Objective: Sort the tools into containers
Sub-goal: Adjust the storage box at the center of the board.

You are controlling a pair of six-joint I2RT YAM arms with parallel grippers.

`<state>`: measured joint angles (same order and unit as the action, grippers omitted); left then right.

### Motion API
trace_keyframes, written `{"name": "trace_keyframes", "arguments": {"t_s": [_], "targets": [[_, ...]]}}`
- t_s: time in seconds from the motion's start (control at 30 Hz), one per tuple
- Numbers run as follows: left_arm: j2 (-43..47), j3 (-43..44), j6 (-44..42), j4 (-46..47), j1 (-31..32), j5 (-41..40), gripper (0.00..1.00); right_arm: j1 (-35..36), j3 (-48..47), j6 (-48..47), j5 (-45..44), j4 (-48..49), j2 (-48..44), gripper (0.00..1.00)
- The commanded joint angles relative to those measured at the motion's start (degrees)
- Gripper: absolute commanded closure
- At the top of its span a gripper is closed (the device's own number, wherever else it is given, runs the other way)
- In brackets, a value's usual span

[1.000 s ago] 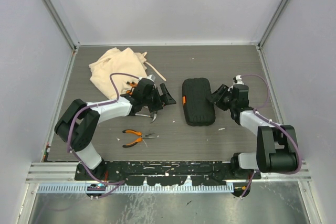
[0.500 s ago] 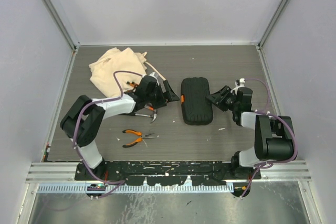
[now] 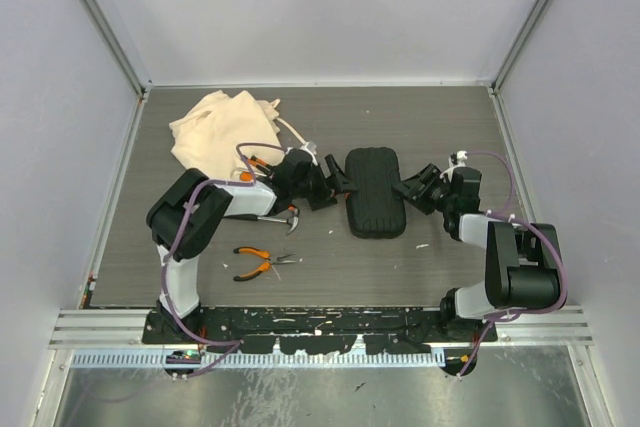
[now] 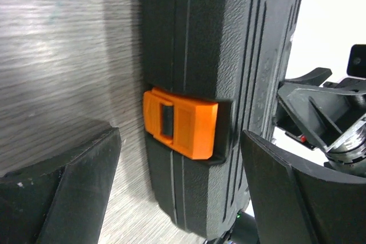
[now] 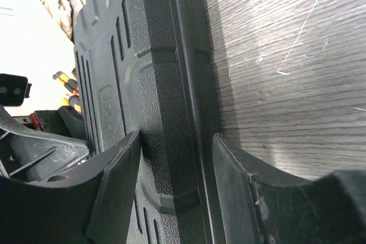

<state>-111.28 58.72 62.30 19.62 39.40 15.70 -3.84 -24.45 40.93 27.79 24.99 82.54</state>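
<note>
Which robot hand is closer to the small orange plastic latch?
Left. The left gripper has the small orange plastic latch between its open fingers; the right gripper straddles the opposite edge of the black rectangular plastic case.

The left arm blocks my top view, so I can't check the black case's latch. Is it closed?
Observer: The left wrist view shows the orange latch lying flat across the seam of the tool case, apparently closed.
Operator: Is anything touching it?
Observer: No. The left pincer is open, one finger on each side of the latch, with gaps.
Operator: And the case's other side?
Observer: The right pincer has its fingers apart, straddling the seam ridge there.
</note>
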Motion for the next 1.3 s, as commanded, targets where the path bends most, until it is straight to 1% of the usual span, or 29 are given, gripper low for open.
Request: {"name": "trace_keyframes", "arguments": {"t_s": [0.0,0.2,0.4,0.67,0.87,1.0,1.07,1.13,1.23,1.27], "targets": [[-2.97,2.53,2.15,5.55,1.26,1.31,0.13,0.23,2.74,-2.6,-0.63,-7.37,2.46,0.44],[-4.42,1.67,4.39,9.76,2.01,2.03,0.15,0.23,3.72,-0.69,0.63,-5.05,4.2,0.45],[-3.05,2.37,4.76,10.9,2.08,3.03,0.22,0.29,4.22,-0.28,1.22,-4.66,4.38,0.46],[-0.34,5.35,4.53,9.69,2.03,4.58,0.29,0.23,4.63,0.6,3.23,-4.48,3.83,0.46],[4.23,6.36,2.15,5.7,2.07,4.34,0.31,0.24,4.43,-0.74,2.34,-6.26,3.09,0.46],[6.57,6.98,0.91,3.67,2.04,4.07,0.32,0.27,4.19,-1.23,1.63,-7.3,2.59,0.41],[7.14,7.31,0.89,3.29,2.05,4.23,0.32,0.24,4.06,-1.54,1.11,-8.02,2.09,0.4],[7.28,7.67,1.01,3.19,2.04,4.39,0.32,0.3,4.06,-1.51,1.08,-8.17,1.73,0.45],[7.35,8.27,1.4,3.19,2.3,4.53,0.33,0.32,4.38,-0.77,1.74,-7.46,1.48,0.55],[7.53,8.42,1.49,3.12,2.4,4.49,0.33,0.32,4.55,-0.43,2.0,-7.08,1.48,0.57]]}}
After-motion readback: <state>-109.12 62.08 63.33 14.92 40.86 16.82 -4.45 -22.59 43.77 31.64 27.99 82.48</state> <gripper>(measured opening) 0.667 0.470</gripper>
